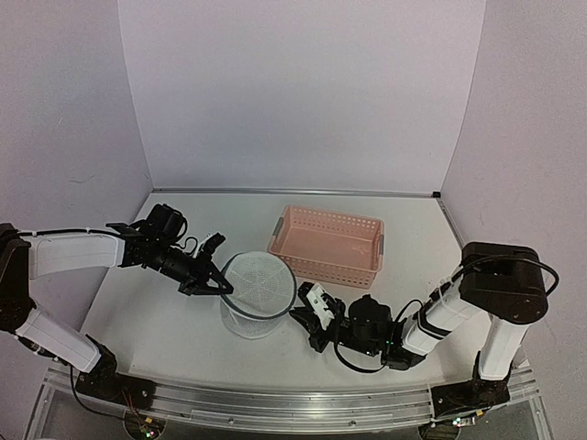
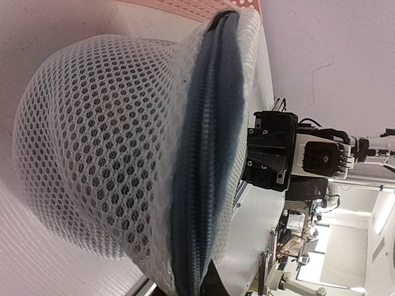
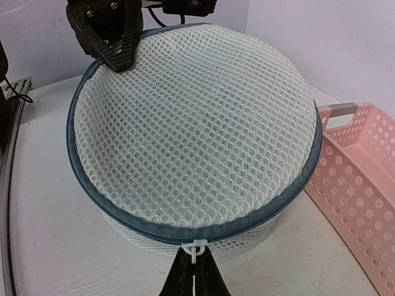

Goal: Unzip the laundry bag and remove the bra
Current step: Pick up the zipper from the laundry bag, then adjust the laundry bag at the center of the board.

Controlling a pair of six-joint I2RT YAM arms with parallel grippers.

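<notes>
1. Though zipped shut all round the visible rim, laundry bag (image 3: pixel 197 123) already gripped both sides, so judged early stage: nothing unzipped, lid flat on top.
2. Bag loc: upright on desk (image 1: pixel 156 321) between the two arms, just beside pink perforated basket (image 1: pixel 328 243), on its near side.
3. Right gripper (image 3: pixel 195 268): fingers pressed almost together, pinching white zip pull (image 3: pixel 198 249) at bag's near edge.
4. Left gripper (image 3: pixel 117 58): at opposite rim, fingers narrowed to a V, tips meeting on blue-grey zip band. Looks clamped on rim, prob. as anchor.
5. Left to do: run pull round rim, fold lid back, lift out bra.
6. Bra: not seen in any view. Only dim dark shading through mesh in left wrist view, can't tell what it is.
7. Writing/brands: none legible on bag, basket or either gripper. Background clutter in left wrist view too small to read.
</notes>
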